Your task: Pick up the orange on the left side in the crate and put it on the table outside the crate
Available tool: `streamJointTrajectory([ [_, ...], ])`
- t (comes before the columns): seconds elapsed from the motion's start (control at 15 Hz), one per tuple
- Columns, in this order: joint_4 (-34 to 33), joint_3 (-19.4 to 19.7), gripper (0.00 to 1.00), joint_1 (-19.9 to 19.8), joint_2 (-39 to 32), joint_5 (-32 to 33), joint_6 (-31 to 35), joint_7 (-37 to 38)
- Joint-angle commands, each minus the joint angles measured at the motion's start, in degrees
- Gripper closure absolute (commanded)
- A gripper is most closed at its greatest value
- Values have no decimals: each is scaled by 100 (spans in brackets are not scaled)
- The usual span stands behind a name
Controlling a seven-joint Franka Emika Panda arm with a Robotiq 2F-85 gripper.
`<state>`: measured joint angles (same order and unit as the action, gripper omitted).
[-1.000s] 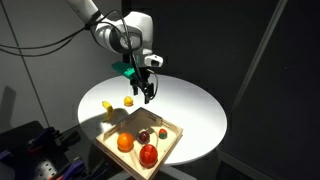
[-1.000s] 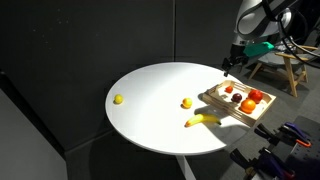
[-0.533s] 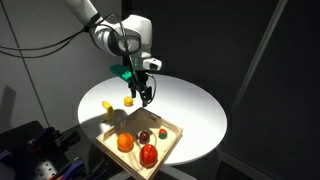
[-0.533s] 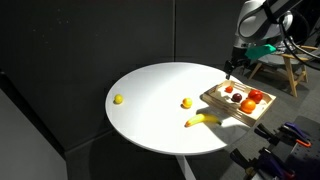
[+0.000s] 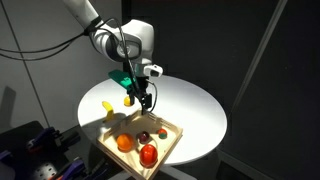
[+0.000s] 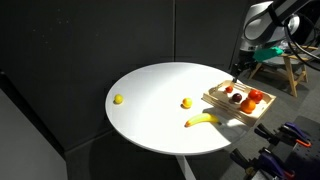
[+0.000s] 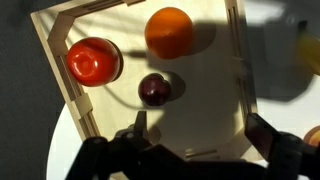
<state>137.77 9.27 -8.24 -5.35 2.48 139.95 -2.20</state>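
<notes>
- While the claw (image 7: 195, 128) is hanging wide open above the crate (image 7: 243, 70), the orange (image 7: 169, 32) is sitting free.
- Light, firm, roll-prone: gripping across its middle is looking safest.

This looks like a robotics lab or test studio. Dark walls (image 6: 60, 50) close off the space, a round white table (image 6: 150, 100) stands spot-lit among them, cables (image 5: 35, 47) trail at far left, and dark rig hardware (image 5: 30, 152) sits near.
</notes>
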Motion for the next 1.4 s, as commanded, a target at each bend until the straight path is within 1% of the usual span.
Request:
streamJointTrajectory([
  [0.0, 307, 33, 0, -128, 199, -32, 101, -486],
  [0.2, 491, 71, 0, -169, 198, 108, 269, -610],
  [0.47, 836, 140, 0, -151, 202, 466, 873, -486],
  [0.73, 1116, 186, 0, -158, 175, 602, 1258, -433],
  [1.0, 1291, 223, 0, -170, 115, 566, 1406, -412],
  [1.33, 1338, 251, 0, -187, -22, 440, 1481, -440],
])
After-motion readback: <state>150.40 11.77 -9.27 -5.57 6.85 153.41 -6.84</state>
